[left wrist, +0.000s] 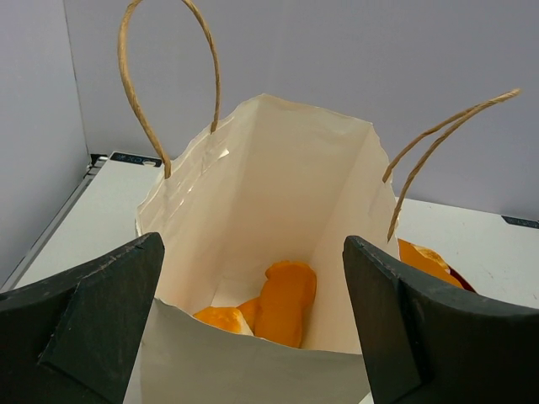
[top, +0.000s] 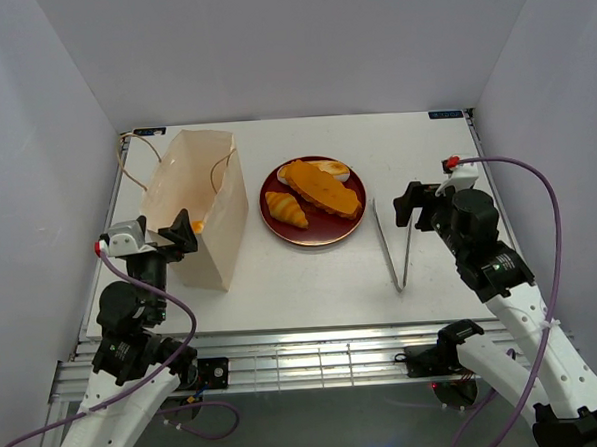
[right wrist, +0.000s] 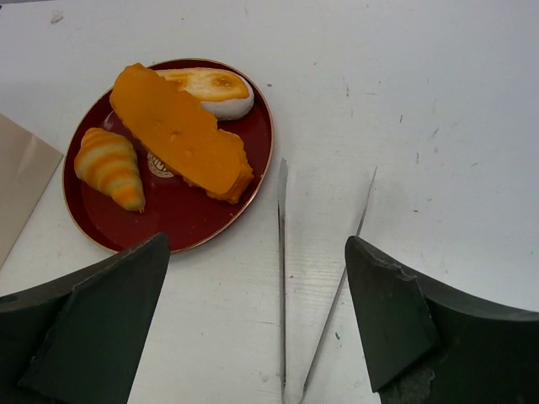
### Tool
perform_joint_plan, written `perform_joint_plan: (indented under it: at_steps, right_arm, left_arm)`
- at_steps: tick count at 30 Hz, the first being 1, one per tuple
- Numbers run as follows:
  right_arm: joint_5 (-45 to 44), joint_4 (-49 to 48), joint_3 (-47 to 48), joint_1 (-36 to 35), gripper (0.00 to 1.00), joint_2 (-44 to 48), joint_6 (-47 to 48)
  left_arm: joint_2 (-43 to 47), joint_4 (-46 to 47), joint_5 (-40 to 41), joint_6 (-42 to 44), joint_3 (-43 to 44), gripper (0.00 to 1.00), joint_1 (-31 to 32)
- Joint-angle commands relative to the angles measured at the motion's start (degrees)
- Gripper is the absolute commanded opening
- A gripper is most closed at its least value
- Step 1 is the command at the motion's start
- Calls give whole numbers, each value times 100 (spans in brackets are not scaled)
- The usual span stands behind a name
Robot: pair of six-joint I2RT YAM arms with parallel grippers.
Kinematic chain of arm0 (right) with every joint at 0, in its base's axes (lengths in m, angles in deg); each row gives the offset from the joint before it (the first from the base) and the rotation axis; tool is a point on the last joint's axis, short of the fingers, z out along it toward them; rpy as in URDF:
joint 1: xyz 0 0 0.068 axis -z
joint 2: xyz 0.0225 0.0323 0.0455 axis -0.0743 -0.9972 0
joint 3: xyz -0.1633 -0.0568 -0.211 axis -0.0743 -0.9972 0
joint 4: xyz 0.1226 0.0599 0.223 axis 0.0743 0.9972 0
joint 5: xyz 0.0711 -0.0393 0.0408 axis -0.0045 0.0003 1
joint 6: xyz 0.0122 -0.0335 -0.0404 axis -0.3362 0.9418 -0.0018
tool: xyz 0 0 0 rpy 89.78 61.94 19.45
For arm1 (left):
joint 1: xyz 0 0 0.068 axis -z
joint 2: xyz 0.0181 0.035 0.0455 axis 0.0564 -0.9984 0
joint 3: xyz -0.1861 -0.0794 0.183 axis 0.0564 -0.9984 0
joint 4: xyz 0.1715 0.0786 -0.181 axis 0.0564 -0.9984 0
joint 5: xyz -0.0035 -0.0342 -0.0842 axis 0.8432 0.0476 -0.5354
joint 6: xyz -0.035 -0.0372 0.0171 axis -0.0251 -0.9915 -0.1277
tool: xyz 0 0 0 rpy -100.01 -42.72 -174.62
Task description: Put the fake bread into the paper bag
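Bag [top: 199,194] stands upright near the desk's [top: 312,283] left edge, mouth open upward so pieces can just drop in. At least two orange pieces of bread [left wrist: 285,301] already sit on its floor, leaning together. Left jaws are spread wide and gripping nothing. They hang at the bag's near rim with the near wall in front of the fingers [left wrist: 93,320] and not pinched. My read: parked there to look in or keep the mouth from folding. Three pieces remain on the plate [top: 314,235] mid-desk, just right of the bag, so a short carry. Long loaf [top: 322,187] lies across the middle, croissant [top: 286,210] on the bag side, pale roll [top: 333,168] at the far rim. Tongs [top: 395,248] lie flat right of the plate, hinge toward the near edge, tips toward the far edge. Right jaws are fully released and empty, hovering over the tongs, with the plate in wrist view. Guess: right side takes the next piece; the loaf is wide and glossy, likely to slip. Task looks under halfway.
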Motion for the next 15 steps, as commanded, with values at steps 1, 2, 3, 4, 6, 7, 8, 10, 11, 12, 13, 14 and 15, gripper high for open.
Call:
perform_joint_plan:
  at_steps: [1, 2, 3, 4, 6, 7, 8, 10, 11, 12, 13, 14, 15]
  right_arm:
    - [-209, -145, -82, -8, 90, 98, 5]
    - [-209, -163, -108, -8, 90, 115, 5]
    - [-175, -215, -117, -8, 90, 133, 5]
    - [-174, -233, -135, -8, 90, 150, 5]
    - [-174, -259, -144, -17, 90, 159, 5]
    - [-183, -268, -152, -8, 90, 159, 5]
    - [-174, -268, -144, -8, 90, 159, 5]
    - [-139, -321, -161, -8, 90, 142, 14]
    - [-130, -321, -179, -8, 90, 133, 14]
    - [-17, -330, -187, -8, 90, 124, 49]
    - [-16, -330, -196, -8, 90, 89, 58]
    - [-16, -304, -144, -8, 90, 54, 49]
    - [-77, -277, -135, -8, 90, 36, 40]
  left_arm:
    - [-67, -34, 3, 39, -19, 98, 22]
    - [-93, -51, 3, 39, -19, 98, 22]
    - [-120, -60, -6, 39, -10, 98, 22]
    - [-137, -69, -6, 30, 8, 98, 22]
    - [-146, -78, -6, 30, 8, 98, 22]
    - [-155, -78, -15, 30, 8, 98, 22]
    - [-155, -69, -15, 30, 8, 98, 22]
    - [-155, -69, -15, 30, 8, 98, 22]
    - [-155, -78, -24, 30, 8, 98, 22]
    - [-155, -69, -15, 30, 8, 98, 22]
    - [-155, -69, -24, 30, 8, 98, 22]
    - [-181, -60, -50, 21, 16, 98, 22]
    - [-199, -86, -68, 12, 34, 98, 22]
